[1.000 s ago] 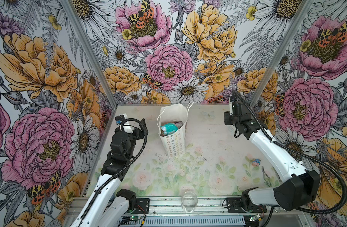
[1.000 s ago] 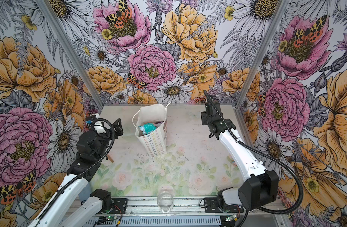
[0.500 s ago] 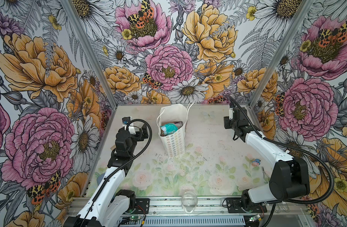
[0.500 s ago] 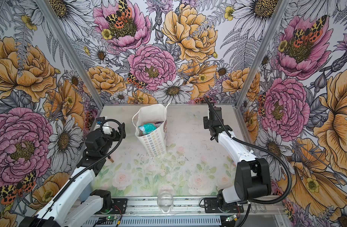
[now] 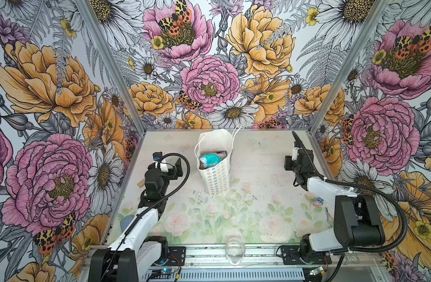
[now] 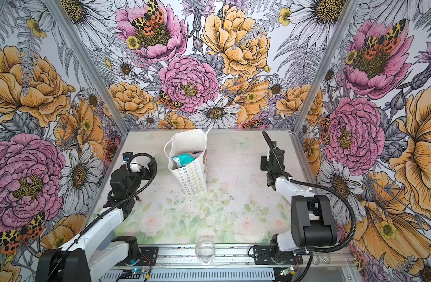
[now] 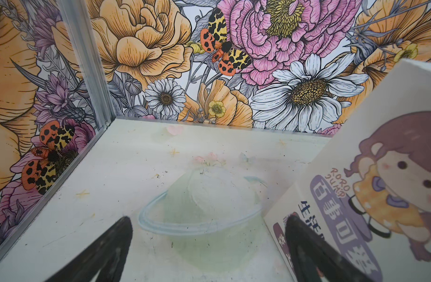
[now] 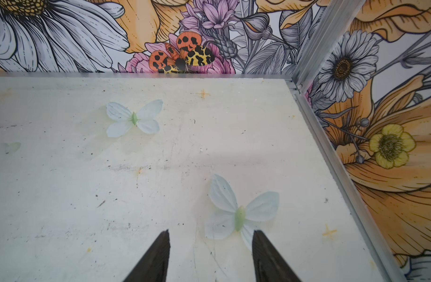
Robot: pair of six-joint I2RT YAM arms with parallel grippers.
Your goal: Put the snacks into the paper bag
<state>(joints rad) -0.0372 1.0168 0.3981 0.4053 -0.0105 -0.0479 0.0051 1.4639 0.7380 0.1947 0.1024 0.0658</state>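
Paper bag: I saw the white paper bag (image 5: 215, 171) standing upright on the table (image 5: 258, 171) in both top views. It was toward the back and a bit left of the middle. Its mouth was open and its cord handles stuck up.
Bag sides: The side facing the top camera had rows of little coloured flower rings. In the left wrist view, another side of the bag (image 7: 380, 183) showed a cartoon girl with purple hair.
Snacks: A teal packet (image 5: 209, 160) lay on top inside the bag. A bit of a purple packet (image 5: 221, 153) peeked out behind it. The bag's walls hid whatever was under them.
Left claw: My left gripper (image 7: 208, 218) was spread wide with nothing in it. It sat low, just beside the bag, on the left of it in both top views. One finger (image 7: 307, 244) showed in front of the girl side. I could not tell if it touched.
Right claw: My right gripper (image 8: 211, 232) was partly spread and held nothing. It pointed at bare table near the back right corner, well apart from the bag. A pale printed butterfly (image 8: 238, 212) lay just past its tips.
Glass: A clear glass (image 5: 235, 247) stood at the front edge, in the middle.
Wooden piece: A small wooden piece (image 5: 141, 183) peeked out beside my left arm, near the left wall.
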